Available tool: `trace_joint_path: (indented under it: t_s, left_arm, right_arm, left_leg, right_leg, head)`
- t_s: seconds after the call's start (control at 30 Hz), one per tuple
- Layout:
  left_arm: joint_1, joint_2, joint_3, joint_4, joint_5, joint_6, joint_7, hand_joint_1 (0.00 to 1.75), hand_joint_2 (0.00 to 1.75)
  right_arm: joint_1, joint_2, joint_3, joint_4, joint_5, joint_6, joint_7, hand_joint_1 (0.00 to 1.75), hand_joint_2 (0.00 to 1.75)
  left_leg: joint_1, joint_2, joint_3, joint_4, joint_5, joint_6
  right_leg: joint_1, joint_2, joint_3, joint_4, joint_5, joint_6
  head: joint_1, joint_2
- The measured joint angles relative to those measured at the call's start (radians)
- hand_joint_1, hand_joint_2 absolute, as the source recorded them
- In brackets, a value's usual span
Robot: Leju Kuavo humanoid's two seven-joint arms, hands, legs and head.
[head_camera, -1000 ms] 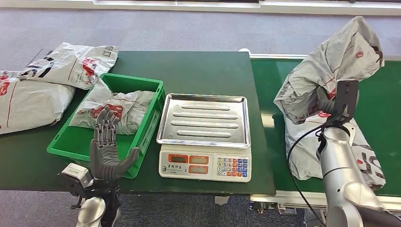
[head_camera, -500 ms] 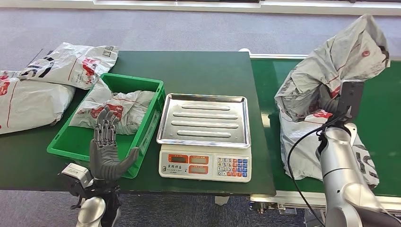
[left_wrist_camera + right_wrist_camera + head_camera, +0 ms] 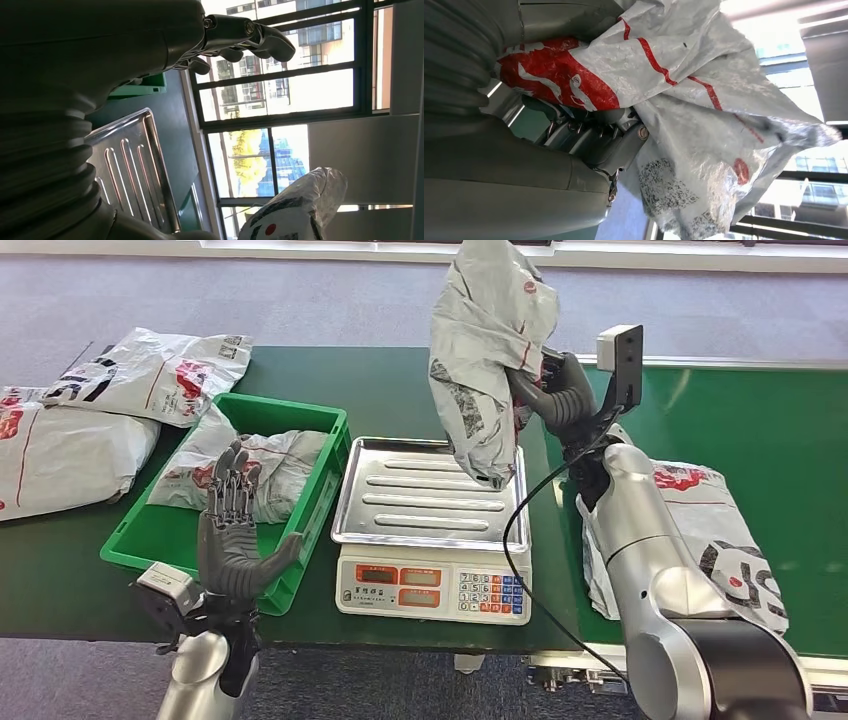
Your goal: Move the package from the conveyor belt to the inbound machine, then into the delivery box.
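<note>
**Package held over the scale**

The right hand [image 3: 556, 390] is gripping the grey package [image 3: 487, 350], which is hanging just beside its fingers over the scale tray [image 3: 432, 492]; the left hand [image 3: 234, 540] is standing empty, fingers spread, beside the green box [image 3: 158, 538].

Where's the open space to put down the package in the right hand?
The scale tray is bare except under the package hanging from the right hand. Bare dark table lies behind it, and open belt beyond the flat bag. The green bin is crowded by a parcel.
</note>
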Motion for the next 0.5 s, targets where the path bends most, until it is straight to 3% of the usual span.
trace_joint_path:
  t_s: [0.23,0.4,0.5]
  left_arm:
    - [-0.027,-0.008,0.000,0.024,0.000,-0.016,0.014,0.00,1.75]
    - [-0.026,-0.013,0.000,0.023,-0.003,-0.018,0.032,0.00,1.75]
    - [-0.022,-0.014,0.001,0.017,-0.004,-0.018,0.038,0.00,1.75]
  right_arm:
    - [-0.034,0.048,0.066,0.042,0.008,0.071,0.079,1.75,1.75]
    - [-0.057,0.070,0.090,0.099,0.018,0.007,0.279,1.75,1.75]
    - [-0.058,0.074,0.093,0.131,0.028,-0.025,0.333,1.75,1.75]
  left_leg:
    - [0.000,0.001,-0.001,0.000,0.000,0.000]
    - [0.000,0.001,-0.001,0.000,0.000,0.000]
    - [0.000,0.001,-0.001,0.000,0.000,0.000]
  right_leg:
    - [-0.002,0.002,-0.001,0.000,0.001,0.001]
    - [-0.002,0.001,-0.001,0.000,0.001,0.001]
    - [-0.001,0.001,-0.001,0.000,0.001,0.001]
  head:
    - [0.000,0.000]
    - [0.000,0.000]
    - [0.000,0.000]
